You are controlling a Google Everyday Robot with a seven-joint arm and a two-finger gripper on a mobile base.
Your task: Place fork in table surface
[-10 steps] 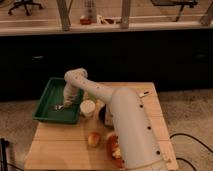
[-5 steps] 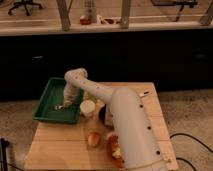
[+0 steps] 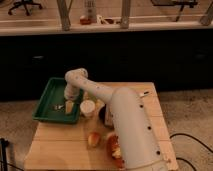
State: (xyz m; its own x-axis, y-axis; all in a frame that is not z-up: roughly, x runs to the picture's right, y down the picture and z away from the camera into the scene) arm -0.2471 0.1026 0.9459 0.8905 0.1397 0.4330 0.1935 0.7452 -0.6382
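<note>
Nearest to me, on the pale wood surface (image 3: pixel 60 145), lie an apple (image 3: pixel 93 138) and a reddish packet (image 3: pixel 114 146) beside my big white arm (image 3: pixel 131 125), with a white cup (image 3: pixel 87 107) just past them near the green tray (image 3: pixel 44 95). My arm reaches over into that tray, and my hand (image 3: pixel 69 104) hangs low inside it, toward its right side. Whether it is parted or pressed together I cannot tell. The fork (image 3: pixel 58 107) shows as a small silvery glint on the tray floor just left of my hand, not yet on the wood. I judge it light, stiff and slick, lying flat, so it could skid; I would pinch it across the narrow handle near the middle. Set against half a second ago, my arm sits in about the same pose, and nothing on the surface has shifted. Farther off stands a dark wall.
</note>
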